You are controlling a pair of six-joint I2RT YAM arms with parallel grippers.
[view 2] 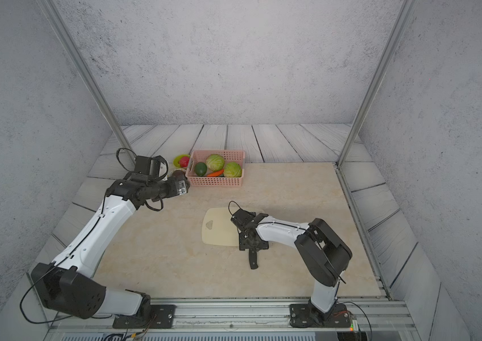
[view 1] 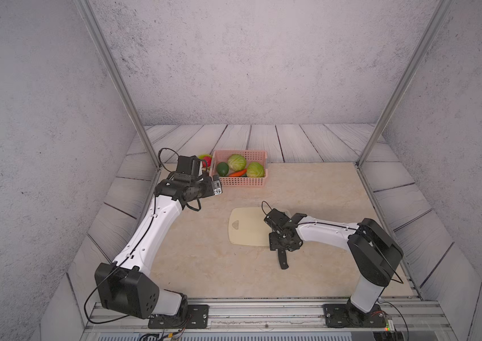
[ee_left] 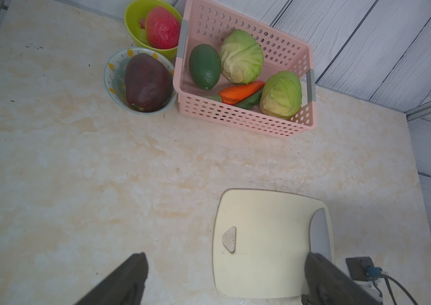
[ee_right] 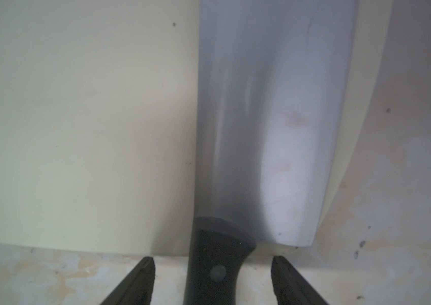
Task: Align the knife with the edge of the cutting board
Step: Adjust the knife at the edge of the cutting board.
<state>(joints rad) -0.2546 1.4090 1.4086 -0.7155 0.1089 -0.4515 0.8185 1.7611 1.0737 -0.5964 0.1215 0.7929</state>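
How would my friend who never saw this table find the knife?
Find the pale cutting board in the middle of the tabletop. The knife lies along its short end farthest from the triangular hole, handle sticking off into the open right gripper. Nothing else has a broad grey blade.

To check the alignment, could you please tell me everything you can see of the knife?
The knife is a cleaver: broad rectangular grey steel blade, black handle with a round rivet. It lies flat on the cutting board, by the short end away from the hole. The handle overhangs the near long edge above the table. The right gripper straddles the handle, jaws open, not touching.
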